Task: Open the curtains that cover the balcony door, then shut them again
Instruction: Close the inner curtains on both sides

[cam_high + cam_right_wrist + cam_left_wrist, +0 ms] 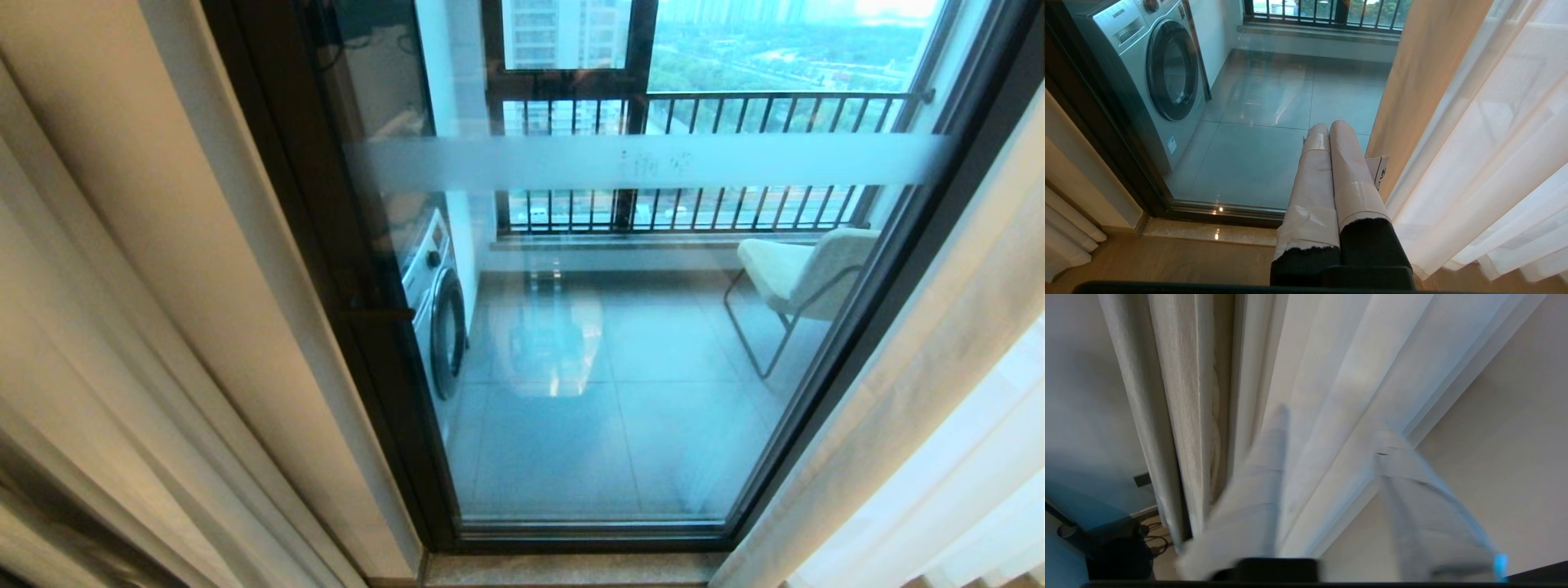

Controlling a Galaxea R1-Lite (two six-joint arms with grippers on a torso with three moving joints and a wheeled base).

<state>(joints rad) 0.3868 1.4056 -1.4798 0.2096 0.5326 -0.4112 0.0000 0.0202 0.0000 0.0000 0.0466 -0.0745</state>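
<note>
The balcony door stands uncovered, its glass in a dark frame with a frosted band. The curtains are gathered at both sides: sheer white folds at the right, pale folds at the left. In the left wrist view my left gripper is open, its taped fingers spread on either side of the white curtain folds, which lie against them. Neither arm shows in the head view. My right gripper hangs shut and empty, pointing at the floor by the door beside the right curtain.
Thicker beige drapes hang beside the sheers. Beyond the glass stand a washing machine, a pale chair and a black railing. A stone threshold runs under the door. A dark object with cables lies on the floor.
</note>
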